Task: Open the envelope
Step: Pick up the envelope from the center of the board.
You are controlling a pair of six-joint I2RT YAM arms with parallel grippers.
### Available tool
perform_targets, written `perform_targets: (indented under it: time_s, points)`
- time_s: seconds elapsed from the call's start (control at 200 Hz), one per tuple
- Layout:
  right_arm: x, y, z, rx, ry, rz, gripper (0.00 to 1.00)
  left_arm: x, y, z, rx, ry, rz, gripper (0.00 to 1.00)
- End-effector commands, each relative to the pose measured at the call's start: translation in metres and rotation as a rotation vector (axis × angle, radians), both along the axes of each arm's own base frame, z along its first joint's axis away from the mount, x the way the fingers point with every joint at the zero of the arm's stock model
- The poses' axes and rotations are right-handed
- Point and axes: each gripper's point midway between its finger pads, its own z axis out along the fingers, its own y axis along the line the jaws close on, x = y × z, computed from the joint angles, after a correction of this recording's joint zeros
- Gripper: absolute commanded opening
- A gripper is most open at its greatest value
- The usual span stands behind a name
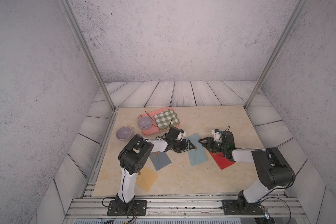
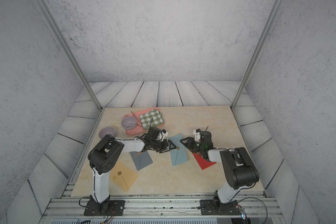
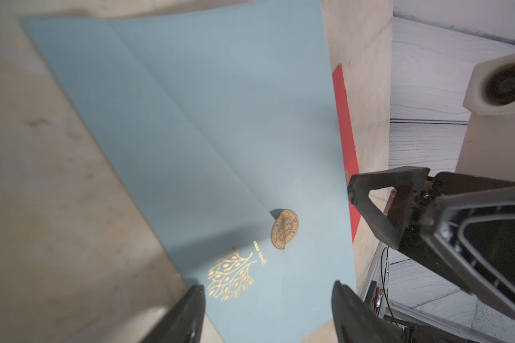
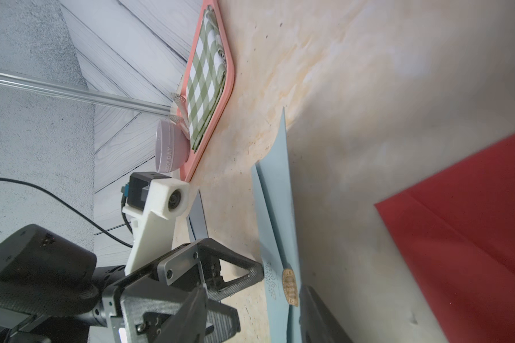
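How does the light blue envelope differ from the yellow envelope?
The light blue envelope lies mid-table; the yellow envelope lies near the front, by the left arm. The light blue envelope runs nearly front-to-back; the yellow envelope sits diagonally. The light blue one is tilted up, the yellow one lies flat; both carry a round gold seal.

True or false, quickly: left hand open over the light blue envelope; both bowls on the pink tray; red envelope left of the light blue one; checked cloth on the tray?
Left hand open over the light blue envelope: true.
Both bowls on the pink tray: false; one bowl sits on it, the other bowl beside it.
Red envelope left of the light blue one: false; it lies to its right.
Checked cloth on the tray: true.
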Motion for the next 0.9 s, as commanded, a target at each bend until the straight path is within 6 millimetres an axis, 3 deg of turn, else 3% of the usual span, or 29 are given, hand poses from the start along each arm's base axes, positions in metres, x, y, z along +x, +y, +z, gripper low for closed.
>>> perform_targets:
  time_s: [0.0,0.15,0.51,0.751,0.896]
  points:
    - [-0.026,0.004,-0.013,0.005,0.084,0.057,0.53,-0.033,-0.012,-0.039,0.071,0.115,-0.074,0.72]
    - [-0.028,-0.012,-0.029,-0.019,0.144,0.007,0.53,-0.033,-0.014,-0.047,0.068,0.137,-0.069,0.72]
    - [-0.037,-0.016,-0.059,-0.023,0.263,0.008,0.54,-0.033,-0.012,-0.051,0.088,0.149,-0.070,0.73]
    - [-0.045,-0.025,-0.064,-0.103,0.271,0.010,0.55,-0.034,-0.011,-0.055,0.096,0.161,-0.071,0.73]
    - [-0.046,-0.027,-0.051,-0.148,0.238,0.041,0.56,-0.033,-0.007,-0.058,0.114,0.162,-0.055,0.73]
